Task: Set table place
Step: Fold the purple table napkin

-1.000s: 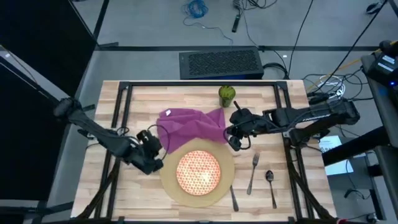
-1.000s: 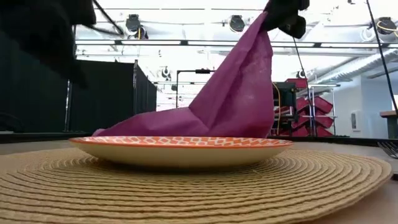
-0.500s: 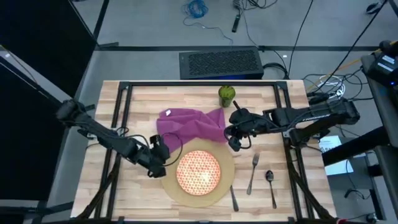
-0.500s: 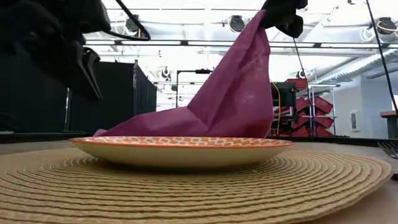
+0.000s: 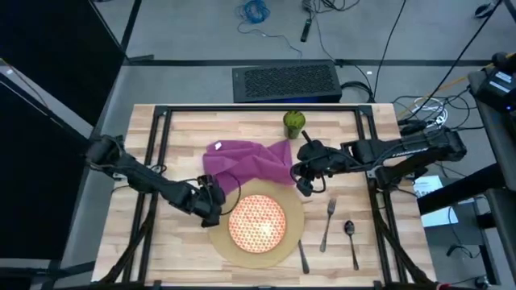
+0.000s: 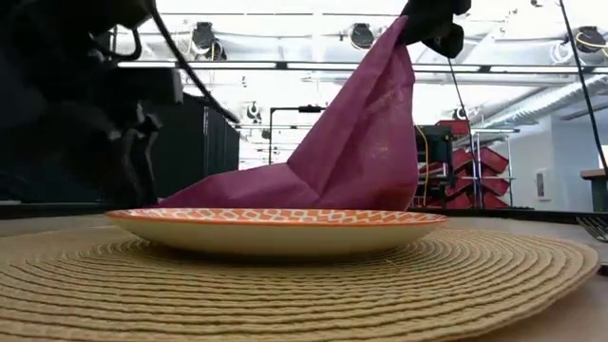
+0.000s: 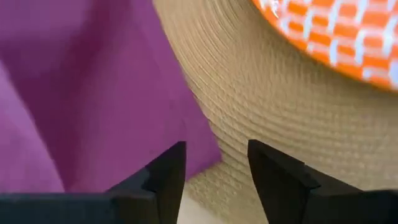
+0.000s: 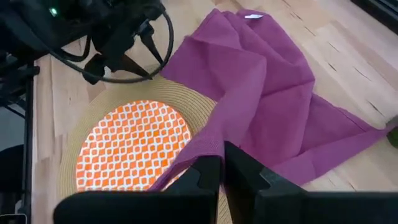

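The place, a round tan woven mat (image 5: pixel 222 242), lies at the table's (image 5: pixel 379 266) near middle. An orange-and-white lattice plate (image 5: pixel 258 222) sits on it. A purple napkin (image 5: pixel 242 159) lies behind the plate, with its near edge on the mat's far rim. My right gripper (image 5: pixel 301 176) is shut on the napkin's right end and holds it raised. My left gripper (image 7: pixel 215 168) stands open and low at the mat's far-left rim. Its fingers straddle the spot where the napkin's edge (image 7: pixel 199 143) meets the mat (image 7: pixel 280 118). My right gripper pinches the napkin's right end (image 8: pixel 210 148) between its two fingers, coming from the table's right and slanting down. That end is lifted into a peak (image 6: pixel 403 46). The cloth slopes down from it, and its wide lower part (image 6: pixel 237 193) rests on the table behind the plate.
A green round object (image 5: pixel 294 122) stands at the far middle. To the right of the mat lie a fork (image 5: pixel 328 225) and a spoon (image 5: pixel 351 238), and a knife (image 5: pixel 302 256) lies at the mat's near right. Black frame bars (image 5: pixel 157 137) run along the table's edges.
My left gripper has moved toward the table's right, from beside the mat to its far-left rim by the napkin's edge, and has come down lower. My right gripper and the raised napkin have stayed where they were.
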